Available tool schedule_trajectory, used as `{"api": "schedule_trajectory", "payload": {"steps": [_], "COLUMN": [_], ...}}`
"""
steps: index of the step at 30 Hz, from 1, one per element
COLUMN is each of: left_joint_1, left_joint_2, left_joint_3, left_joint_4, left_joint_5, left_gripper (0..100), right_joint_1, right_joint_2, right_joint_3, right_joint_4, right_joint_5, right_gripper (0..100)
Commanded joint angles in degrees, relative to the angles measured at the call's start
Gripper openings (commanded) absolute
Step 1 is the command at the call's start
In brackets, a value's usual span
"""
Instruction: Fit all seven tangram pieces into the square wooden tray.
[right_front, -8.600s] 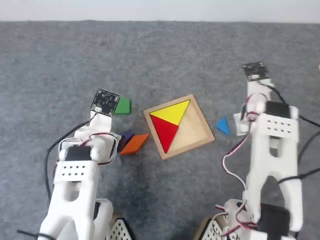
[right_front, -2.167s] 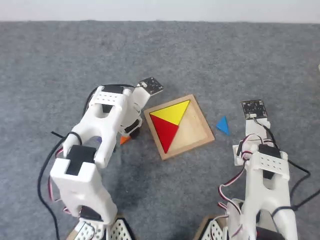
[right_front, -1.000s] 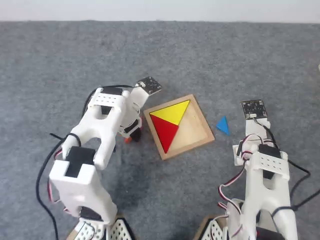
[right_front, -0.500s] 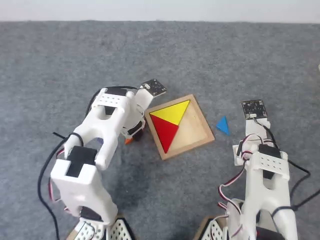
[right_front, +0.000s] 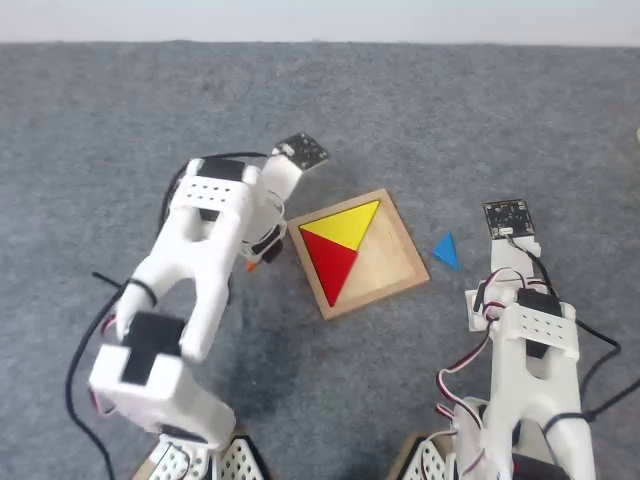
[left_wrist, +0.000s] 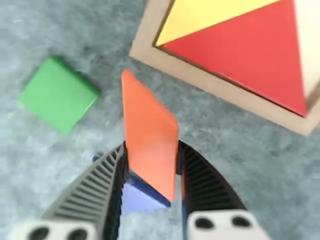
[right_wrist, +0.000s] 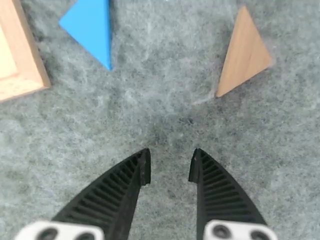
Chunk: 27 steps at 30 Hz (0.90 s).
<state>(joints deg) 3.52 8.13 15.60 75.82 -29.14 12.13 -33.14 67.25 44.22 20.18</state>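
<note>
Work surface: a grey carpet (right_front: 400, 120) with a short, felt-like nap.

Tray: the square tray (right_front: 392, 262) of pale wood lies turned corner-on between the two arms. It has a raised rim and a smooth, flat floor. A large yellow triangle (right_front: 345, 225) and a large red triangle (right_front: 332, 262) lie flat inside it, edge to edge, and fill the half nearer the left arm. The other half is bare wood.

Left arm: the left gripper (left_wrist: 150, 147) pinches the orange parallelogram (left_wrist: 149, 135) by its two long edges between ribbed black fingers (left_wrist: 107, 175). The piece is smooth and matte, and sits just outside the tray rim (left_wrist: 215, 87). A violet-blue piece (left_wrist: 135, 197) lies on the carpet under it, between the fingers; its shape cannot be told. A green square (left_wrist: 59, 95) with a visible thick edge lies flat nearby, apart from the tray.

Right arm: the right gripper (right_wrist: 170, 155) hangs over bare carpet with its fingers spread and nothing between them. Ahead of it lie a small blue triangle (right_wrist: 90, 27), near a tray corner (right_wrist: 17, 65), and an unpainted wooden triangle (right_wrist: 245, 52), well apart from each other
</note>
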Motion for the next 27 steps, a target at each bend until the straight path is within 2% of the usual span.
{"api": "schedule_trajectory", "payload": {"steps": [1, 4, 8, 14, 19, 27], "left_joint_1": [0.79, 4.04, 12.22, 22.42, 24.00, 24.09], "left_joint_2": [-7.38, -7.12, -3.78, 7.91, 20.13, 38.51], "left_joint_3": [-2.59, -2.68, -4.97, -18.86, -33.54, -58.24], "left_joint_4": [1.58, -0.62, -3.34, -1.14, 2.73, 10.11], "left_joint_5": [1.76, 4.92, 12.13, 23.21, 31.30, 36.40], "left_gripper": [1, 1, 1, 1, 2, 2], "right_joint_1": [0.13, 0.13, 0.13, 0.13, 0.66, 0.66], "right_joint_2": [-1.89, -1.89, -1.98, -2.07, -2.33, -2.42], "right_joint_3": [-0.35, -0.35, -0.35, -0.35, -0.35, -0.35], "right_joint_4": [-1.01, -1.01, -1.01, -1.01, -1.01, -0.66], "right_joint_5": [0.18, 0.09, 0.09, 0.09, 0.09, 0.09], "right_gripper": [15.5, 15.5, 15.5, 15.5, 15.5, 15.5]}}
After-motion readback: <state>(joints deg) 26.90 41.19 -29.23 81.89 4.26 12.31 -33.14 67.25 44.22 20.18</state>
